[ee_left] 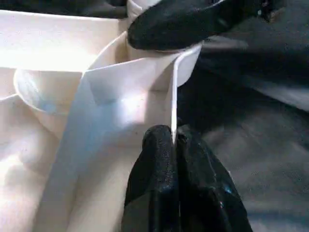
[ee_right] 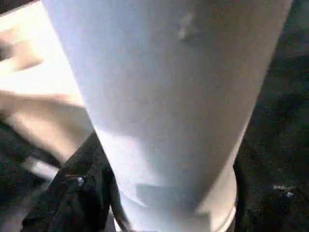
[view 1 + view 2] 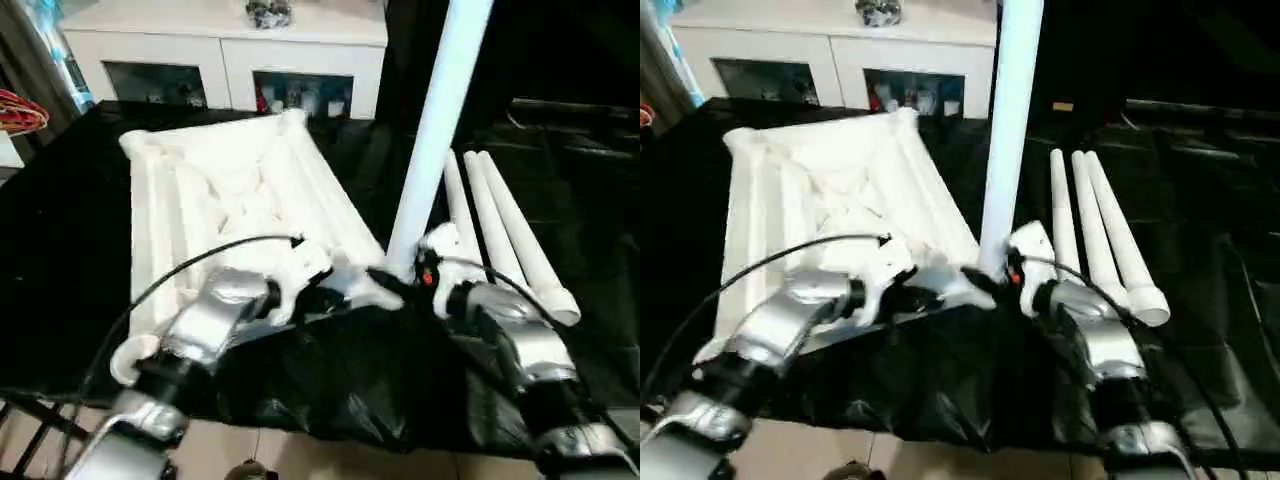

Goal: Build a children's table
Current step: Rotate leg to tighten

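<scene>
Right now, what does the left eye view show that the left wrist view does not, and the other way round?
Left eye view: three spare legs lying on the black cloth, and a white cabinet behind. Left wrist view: the left pincer shut on the tabletop's thin rim. Both: the tabletop and the upright leg at its near corner.

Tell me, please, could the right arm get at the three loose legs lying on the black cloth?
Probably yes: the loose legs lie uncovered just beyond the right end effector, though it's now at the upright leg.
</scene>
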Controlling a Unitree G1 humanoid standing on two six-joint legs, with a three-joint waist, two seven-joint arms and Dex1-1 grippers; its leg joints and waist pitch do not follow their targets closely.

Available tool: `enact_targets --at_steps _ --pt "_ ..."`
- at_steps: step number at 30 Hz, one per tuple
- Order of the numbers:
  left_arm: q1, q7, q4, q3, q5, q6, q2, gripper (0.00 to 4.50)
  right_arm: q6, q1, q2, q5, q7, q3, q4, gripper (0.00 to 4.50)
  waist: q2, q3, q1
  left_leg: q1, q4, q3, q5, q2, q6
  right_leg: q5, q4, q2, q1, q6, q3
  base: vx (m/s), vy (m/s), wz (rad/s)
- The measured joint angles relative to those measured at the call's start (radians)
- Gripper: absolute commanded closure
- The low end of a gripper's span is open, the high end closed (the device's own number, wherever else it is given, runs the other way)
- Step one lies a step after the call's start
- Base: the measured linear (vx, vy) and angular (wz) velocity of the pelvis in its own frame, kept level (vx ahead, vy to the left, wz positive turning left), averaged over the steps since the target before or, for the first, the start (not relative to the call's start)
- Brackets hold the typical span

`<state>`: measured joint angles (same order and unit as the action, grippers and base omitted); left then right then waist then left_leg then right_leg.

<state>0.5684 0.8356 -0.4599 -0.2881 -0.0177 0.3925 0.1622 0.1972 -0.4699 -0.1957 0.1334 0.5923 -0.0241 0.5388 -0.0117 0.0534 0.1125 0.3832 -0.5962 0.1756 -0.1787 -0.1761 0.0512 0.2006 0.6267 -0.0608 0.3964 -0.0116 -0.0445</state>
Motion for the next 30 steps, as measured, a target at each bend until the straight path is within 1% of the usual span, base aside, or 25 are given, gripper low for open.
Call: enact_targets --at_steps 2,5,6,8,9,10,11,13,15,18,20,21,23,25,26,27,29,30 --pt "0.025 -0.083 -0.035 0.005 -0.015 0.01 -0.05 4.5 -0.014 -0.041 0.028 -0.021 -0.103 0.024 0.056 1.74 0.0 0.0 0.0 0.001 0.0 0.0 0.0 0.0 0.0 0.0 -0.001 0.0 0.0 0.0 0.0 0.0 0.0 0.0" --pt "0.033 -0.124 -0.047 0.008 -0.016 0.019 -0.076 4.5 -0.037 -0.053 0.042 -0.023 -0.143 0.041 0.086 1.74 -0.001 -0.001 0.002 0.001 0.0 0.0 0.0 0.0 0.0 0.0 -0.001 0.0 0.0 0.0 0.0 0.0 0.0 0.0" --pt "0.035 -0.13 -0.048 0.009 -0.016 0.019 -0.078 4.5 -0.04 -0.059 0.046 -0.023 -0.148 0.045 0.094 1.4 -0.002 -0.001 0.002 0.002 0.0 0.0 0.0 0.0 0.0 0.0 -0.001 0.0 0.0 0.001 0.0 0.0 0.0 0.0" --pt "0.038 -0.137 -0.049 0.009 -0.017 0.019 -0.082 4.5 -0.047 -0.063 0.049 -0.025 -0.154 0.048 0.098 1.03 -0.002 -0.001 0.004 0.003 0.0 0.0 0.0 0.0 0.0 0.001 -0.001 0.0 0.001 0.001 0.0 0.0 0.0 0.0" --pt "0.039 -0.142 -0.05 0.01 -0.018 0.019 -0.082 4.5 -0.05 -0.064 0.053 -0.026 -0.154 0.049 0.102 1.03 -0.002 -0.001 0.003 0.003 0.0 0.0 0.0 0.0 0.0 0.001 -0.002 0.0 0.001 0.002 0.0 0.0 0.0 0.0" --pt "0.042 -0.143 -0.054 0.013 -0.018 0.019 -0.083 4.5 -0.052 -0.068 0.061 -0.023 -0.154 0.056 0.107 0.83 -0.002 -0.001 0.001 0.003 0.0 0.0 0.0 0.0 0.0 0.001 -0.002 0.0 0.001 0.002 0.0 0.0 0.0 0.0" --pt "0.044 -0.143 -0.058 0.015 -0.018 0.019 -0.084 4.5 -0.052 -0.072 0.062 -0.022 -0.154 0.058 0.112 0.83 -0.002 -0.001 0.001 0.003 0.0 0.0 0.0 0.0 0.0 0.001 -0.002 0.0 0.001 0.002 0.0 0.0 0.0 0.0" --pt "0.045 -0.143 -0.06 0.015 -0.018 0.019 -0.084 4.5 -0.054 -0.073 0.062 -0.022 -0.154 0.058 0.113 0.62 -0.002 -0.001 0.001 0.003 0.0 0.0 0.0 0.0 0.0 0.0 -0.002 0.0 0.001 0.001 0.0 0.0 0.0 0.0" --pt "0.045 -0.145 -0.06 0.015 -0.018 0.019 -0.085 4.5 -0.058 -0.071 0.062 -0.024 -0.146 0.054 0.111 0.56 -0.002 -0.001 0.001 0.003 0.0 0.0 0.0 0.0 0.0 0.001 -0.002 0.0 0.001 0.001 0.0 0.0 0.0 0.0" --pt "0.047 -0.152 -0.062 0.015 -0.018 0.018 -0.092 4.5 -0.051 -0.053 0.049 -0.025 -0.141 0.051 0.08 0.56 -0.002 0.0 0.004 0.004 0.0 0.0 0.0 0.0 0.0 0.001 -0.003 0.0 0.001 0.002 0.0 0.0 0.0 0.0" --pt "0.054 -0.183 -0.068 0.018 -0.018 0.019 -0.101 4.5 -0.02 -0.018 0.021 -0.021 -0.129 0.052 0.008 0.56 -0.002 0.0 0.004 0.005 0.0 0.0 0.0 0.0 0.0 0.0 -0.004 0.0 0.001 0.002 0.0 0.0 0.0 0.0" --pt "0.058 -0.198 -0.073 0.021 -0.018 0.021 -0.106 4.22 -0.002 -0.006 0.012 -0.018 -0.126 0.055 -0.021 0.54 -0.002 0.0 0.003 0.005 0.0 0.0 0.0 0.0 -0.001 0.0 -0.004 0.0 0.001 0.002 0.0 0.0 0.0 0.0" --pt "0.068 -0.218 -0.089 0.041 -0.015 0.024 -0.122 3.94 0.041 0.032 -0.023 -0.009 -0.106 0.056 -0.104 0.54 -0.003 0.001 0.003 0.006 0.0 0.0 0.001 0.0 -0.001 0.001 -0.006 0.0 0.002 0.002 0.0 0.0 0.0 0.0" --pt "0.075 -0.231 -0.089 0.056 -0.004 0.02 -0.131 3.76 0.069 0.06 -0.057 -0.007 -0.091 0.058 -0.161 0.54 -0.002 0.001 0.002 0.006 0.0 0.0 0.001 0.0 -0.002 0.001 -0.008 0.001 0.002 0.002 0.0 0.0 0.0 0.0" --pt "0.081 -0.233 -0.088 0.058 0.0 0.019 -0.131 3.64 0.076 0.067 -0.065 -0.007 -0.087 0.061 -0.177 0.54 -0.002 0.001 0.001 0.006 0.001 0.0 0.001 0.0 -0.002 0.001 -0.009 0.001 0.002 0.002 0.0 0.0 0.0 0.0" --pt "0.087 -0.238 -0.088 0.058 0.001 0.014 -0.131 3.64 0.082 0.077 -0.073 -0.006 -0.081 0.062 -0.194 0.54 -0.003 0.001 0.001 0.007 0.001 0.0 0.001 0.0 -0.003 0.001 -0.01 0.001 0.002 0.002 0.0 0.0 0.0 0.0" --pt "0.096 -0.257 -0.089 0.059 -0.002 -0.008 -0.128 3.41 0.089 0.098 -0.09 -0.002 -0.065 0.062 -0.225 0.54 -0.003 0.001 0.001 0.007 0.001 0.0 0.001 0.0 -0.003 0.001 -0.011 0.001 0.002 0.002 0.0 0.0 0.0 0.0" --pt "0.098 -0.27 -0.091 0.061 -0.006 -0.02 -0.127 3.41 0.098 0.106 -0.095 0.003 -0.059 0.062 -0.237 0.54 -0.003 0.001 0.001 0.007 0.001 0.0 0.001 0.0 -0.003 0.001 -0.011 0.001 0.002 0.002 0.0 0.0 0.0 0.0"
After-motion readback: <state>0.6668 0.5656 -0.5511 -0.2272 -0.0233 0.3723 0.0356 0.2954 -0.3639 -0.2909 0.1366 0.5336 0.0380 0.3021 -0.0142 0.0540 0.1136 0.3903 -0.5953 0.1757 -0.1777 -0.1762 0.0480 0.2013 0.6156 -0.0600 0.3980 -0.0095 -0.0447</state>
